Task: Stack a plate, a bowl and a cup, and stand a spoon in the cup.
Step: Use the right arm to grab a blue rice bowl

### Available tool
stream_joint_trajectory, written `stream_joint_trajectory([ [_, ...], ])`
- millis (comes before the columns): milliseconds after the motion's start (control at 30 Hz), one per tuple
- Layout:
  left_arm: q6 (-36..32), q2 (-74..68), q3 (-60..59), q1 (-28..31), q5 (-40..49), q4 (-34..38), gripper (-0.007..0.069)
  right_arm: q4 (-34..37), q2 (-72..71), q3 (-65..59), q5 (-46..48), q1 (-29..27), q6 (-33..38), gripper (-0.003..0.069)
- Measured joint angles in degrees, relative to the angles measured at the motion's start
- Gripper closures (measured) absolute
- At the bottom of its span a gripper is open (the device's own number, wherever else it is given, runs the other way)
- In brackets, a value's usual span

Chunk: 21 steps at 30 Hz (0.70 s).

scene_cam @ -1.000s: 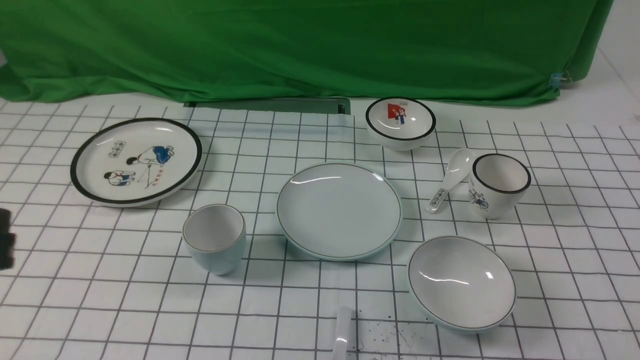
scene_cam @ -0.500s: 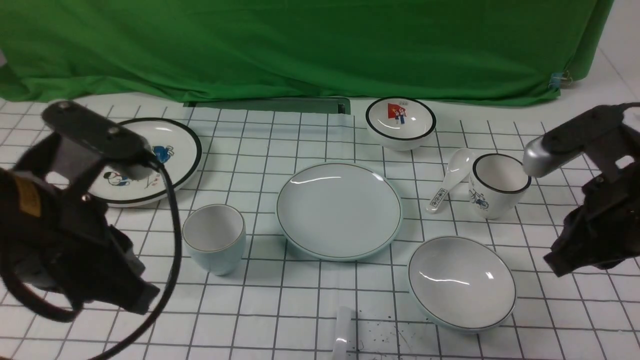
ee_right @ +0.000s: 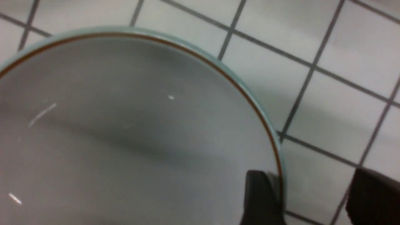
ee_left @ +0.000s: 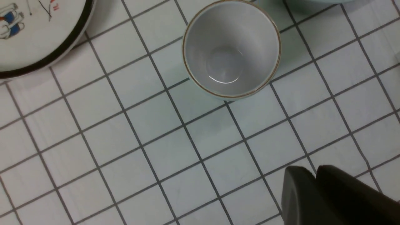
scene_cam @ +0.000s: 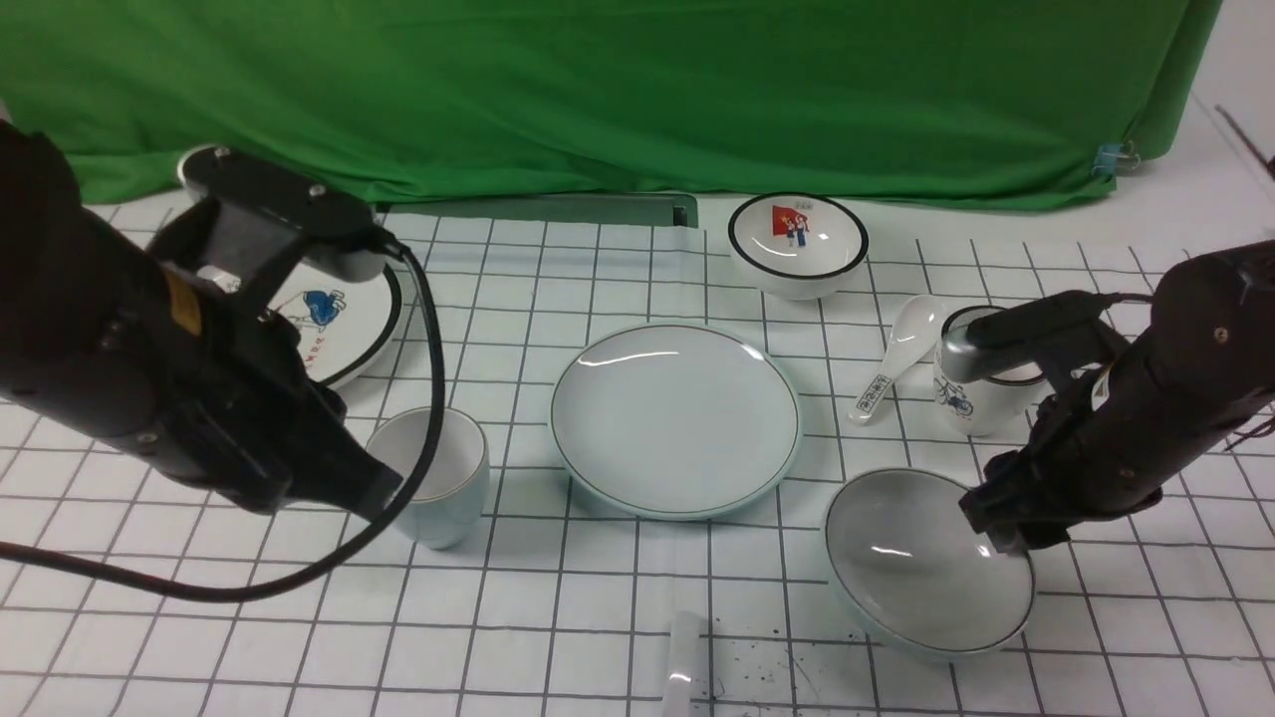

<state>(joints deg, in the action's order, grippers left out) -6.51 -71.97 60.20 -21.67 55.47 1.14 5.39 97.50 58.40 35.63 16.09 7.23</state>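
Note:
The pale blue-green plate [scene_cam: 675,418] lies mid-table. The wide shallow bowl [scene_cam: 916,568] sits to its front right and fills the right wrist view [ee_right: 125,125]. My right gripper [scene_cam: 1001,533] [ee_right: 312,187] is open and straddles the bowl's right rim, one finger [ee_right: 259,197] inside and the other outside. The plain cup [scene_cam: 448,488] stands upright left of the plate. My left gripper [scene_cam: 371,495] is shut and empty beside the cup's left side; in the left wrist view the gripper [ee_left: 314,171] is apart from the cup [ee_left: 231,50]. The plain white spoon [scene_cam: 683,657] lies at the front edge, partly cut off.
A black-rimmed cartoon plate [scene_cam: 344,309] lies back left, half hidden by my left arm. A black-rimmed bowl with a red picture [scene_cam: 797,244] stands at the back. A printed spoon [scene_cam: 896,358] and a black-rimmed cup [scene_cam: 971,403] lie behind the right arm. A green cloth hangs behind.
Both arms have come into view. The left arm has moved right toward the cup. The right arm has moved left and down onto the bowl's right rim.

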Motion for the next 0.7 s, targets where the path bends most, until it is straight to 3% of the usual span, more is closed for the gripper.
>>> stream_joint_trajectory([
  [133,0.00,-0.06,0.00,0.00,-1.72,0.00,0.0603,3.07,1.98,0.00,-1.03,0.00,0.13,0.0262],
  [267,0.00,-0.11,0.00,0.00,-2.22,0.00,0.0600,3.34,2.09,0.00,-1.21,0.00,0.13,0.0330],
  [333,0.00,-0.11,0.00,0.00,-2.63,-0.13,0.0596,4.23,2.09,0.00,-1.33,0.00,0.13,0.0435],
  [433,0.00,-0.11,0.00,0.00,-3.29,-0.71,0.0592,5.84,2.09,0.00,-1.27,0.00,1.57,0.0533],
  [700,0.17,0.06,0.00,0.00,-3.46,-3.67,0.0587,9.57,-0.55,2.69,4.19,-0.19,8.47,0.0587],
])
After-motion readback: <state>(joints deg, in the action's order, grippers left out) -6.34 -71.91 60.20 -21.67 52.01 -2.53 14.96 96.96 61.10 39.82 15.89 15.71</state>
